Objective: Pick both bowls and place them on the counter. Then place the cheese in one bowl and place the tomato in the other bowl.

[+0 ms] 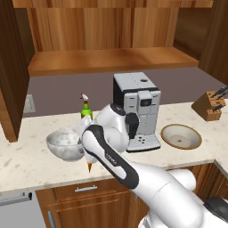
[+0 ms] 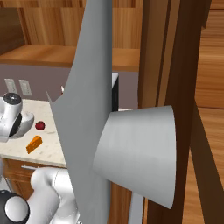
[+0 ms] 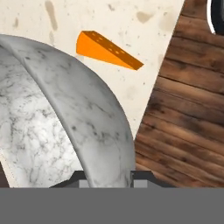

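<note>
Closest to the hand camera, the two-finger gripper (image 3: 106,177) has its dark tips pressed on either side of the rim of the deep, rounded grey-white marbled bowl (image 3: 57,127), pinching the wall between them. The bowl's surface is pale grey with fine dark veining, glossy inside and out. In the left base view this same bowl (image 1: 64,143) sits low over the long beige speckled stone countertop (image 1: 26,160), near its front edge, partly hidden by the white arm.

Just beyond the bowl lies the small flat orange cheese wedge (image 3: 107,50), tapering to a point, its upper face dotted with tiny holes; it rests on the counter close to the edge above the wooden cabinet fronts. In the right base view the wedge (image 2: 33,144) lies near the small dark-red round tomato (image 2: 40,125), the two apart.

Farther right on the counter rests the wide, shallow beige-tan bowl with a darker tan-brown rim (image 1: 181,136), upright. Behind stand a silver and black coffee machine (image 1: 136,107), a green spray bottle with a red and white nozzle (image 1: 86,109) and a wooden knife block (image 1: 209,106). No writing is readable on any of them.
</note>
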Available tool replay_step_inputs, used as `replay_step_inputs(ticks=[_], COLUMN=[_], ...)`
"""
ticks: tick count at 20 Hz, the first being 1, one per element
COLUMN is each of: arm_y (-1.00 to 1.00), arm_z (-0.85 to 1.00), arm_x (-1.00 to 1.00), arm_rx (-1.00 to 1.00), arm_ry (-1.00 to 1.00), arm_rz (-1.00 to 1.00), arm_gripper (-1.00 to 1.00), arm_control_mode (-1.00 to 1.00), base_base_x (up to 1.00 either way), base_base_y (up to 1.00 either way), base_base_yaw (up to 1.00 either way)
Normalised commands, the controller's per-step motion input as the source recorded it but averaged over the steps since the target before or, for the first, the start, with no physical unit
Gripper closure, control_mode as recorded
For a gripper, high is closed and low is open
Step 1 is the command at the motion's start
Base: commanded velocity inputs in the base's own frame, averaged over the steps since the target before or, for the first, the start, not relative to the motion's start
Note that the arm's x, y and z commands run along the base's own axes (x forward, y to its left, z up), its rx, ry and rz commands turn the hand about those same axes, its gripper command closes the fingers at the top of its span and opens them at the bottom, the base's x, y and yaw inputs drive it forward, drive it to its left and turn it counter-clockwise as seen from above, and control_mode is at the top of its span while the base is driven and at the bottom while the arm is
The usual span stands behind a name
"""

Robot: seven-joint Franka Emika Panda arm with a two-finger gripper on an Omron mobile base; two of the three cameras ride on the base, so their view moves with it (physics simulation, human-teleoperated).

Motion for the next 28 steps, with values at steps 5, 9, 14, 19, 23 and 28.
replay_step_inputs(ticks=[5,9,14,19,23,28], arm_y=[0.29,0.31,0.25,0.22,0.21,0.24], arm_z=[-0.37,-0.33,-0.31,-0.32,-0.30,-0.29], arm_x=[0.28,0.28,0.22,0.25,0.24,0.25], arm_rx=[0.00,0.00,0.00,0.00,0.00,0.00], arm_ry=[-0.01,0.00,0.00,0.00,0.00,0.00], arm_rz=[0.01,0.00,0.00,0.00,0.01,0.02], arm_gripper=[1.00,1.00,1.00,1.00,1.00,1.00], arm_control_mode=[-1.00,-1.00,-1.00,-1.00,-1.00,-1.00], base_base_x=[0.00,0.00,0.00,0.00,0.00,0.00], base_base_y=[0.00,0.00,0.00,0.00,0.00,0.00], base_base_yaw=[0.00,0.00,0.00,0.00,0.00,0.00])
